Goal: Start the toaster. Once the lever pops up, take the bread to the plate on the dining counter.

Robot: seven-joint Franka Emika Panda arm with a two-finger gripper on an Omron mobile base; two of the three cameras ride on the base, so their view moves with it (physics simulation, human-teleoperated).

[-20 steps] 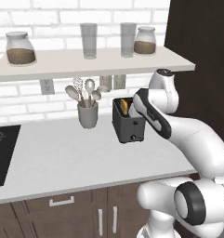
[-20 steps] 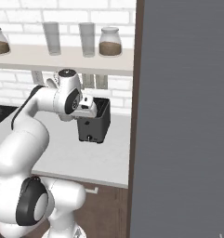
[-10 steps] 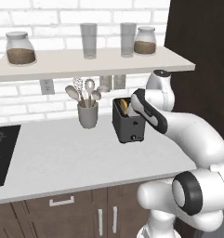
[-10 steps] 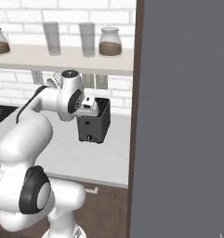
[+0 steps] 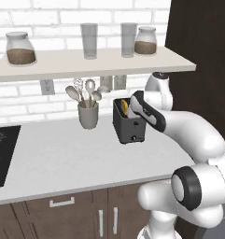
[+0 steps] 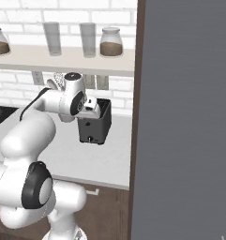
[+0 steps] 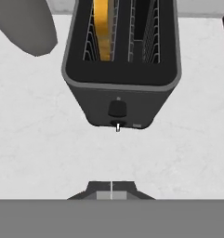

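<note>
Worktop holds toaster (image 7: 120, 60) just ahead of the pinched-shut, empty claw (image 7: 111, 188).

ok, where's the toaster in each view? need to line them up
Left base view: toaster at centre, right of the utensil cup.
Right base view: toaster left of centre, partly behind the arm's wrist.
Hand view: toaster upper centre, seen from above.
Shared landmark: the lever and knob on the toaster's front.

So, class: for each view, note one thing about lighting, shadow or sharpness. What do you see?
Left base view: even, flat light, with the toaster casting only a faint shadow on the counter. Right base view: a dark panel blocks the right half. Hand view: crisp toaster grilles, bright bread, a blurry grey patch at top left.
</note>
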